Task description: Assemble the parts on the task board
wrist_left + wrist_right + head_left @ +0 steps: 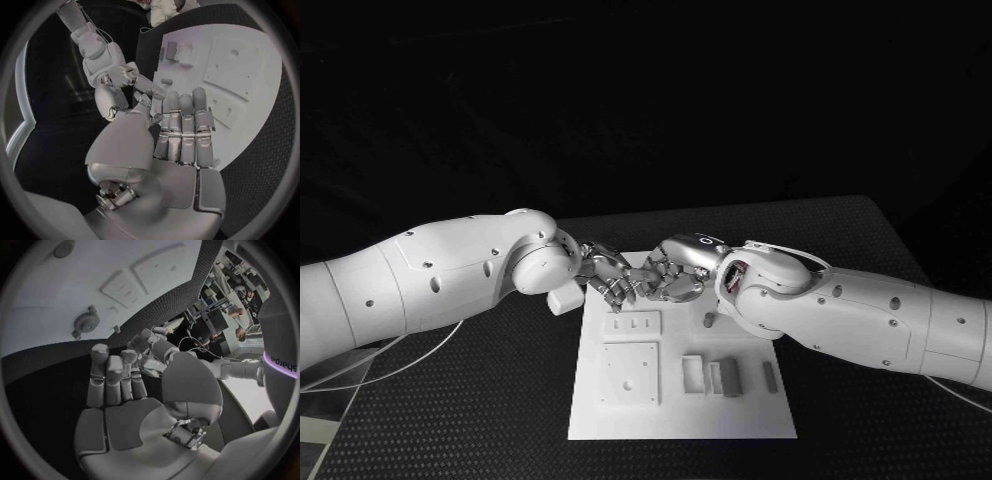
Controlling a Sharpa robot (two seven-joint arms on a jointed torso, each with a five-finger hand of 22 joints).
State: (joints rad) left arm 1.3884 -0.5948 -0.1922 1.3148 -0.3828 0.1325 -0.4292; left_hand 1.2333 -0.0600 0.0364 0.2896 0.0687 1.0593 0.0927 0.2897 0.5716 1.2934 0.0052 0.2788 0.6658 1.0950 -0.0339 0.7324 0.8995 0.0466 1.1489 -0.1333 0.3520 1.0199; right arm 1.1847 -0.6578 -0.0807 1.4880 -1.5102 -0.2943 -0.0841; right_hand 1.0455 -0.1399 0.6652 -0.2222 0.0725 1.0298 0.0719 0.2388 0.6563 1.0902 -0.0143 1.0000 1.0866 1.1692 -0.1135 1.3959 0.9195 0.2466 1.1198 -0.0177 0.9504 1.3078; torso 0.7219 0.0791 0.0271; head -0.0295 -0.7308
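My left hand and right hand meet fingertip to fingertip over the far end of the white task board. The left wrist view has my left hand with its fingers straight and side by side, and the right hand touching near its thumb tip. In the right wrist view my right hand has a bare palm. The left hand lies just past its thumb. Whether a part sits between the fingertips is hidden. A small peg stands on the board, and grey parts lie near its right side.
Two raised white plates take up the board's left half. A round piece with a stub sits on the board near the right hand. Black table surrounds the board on all sides.
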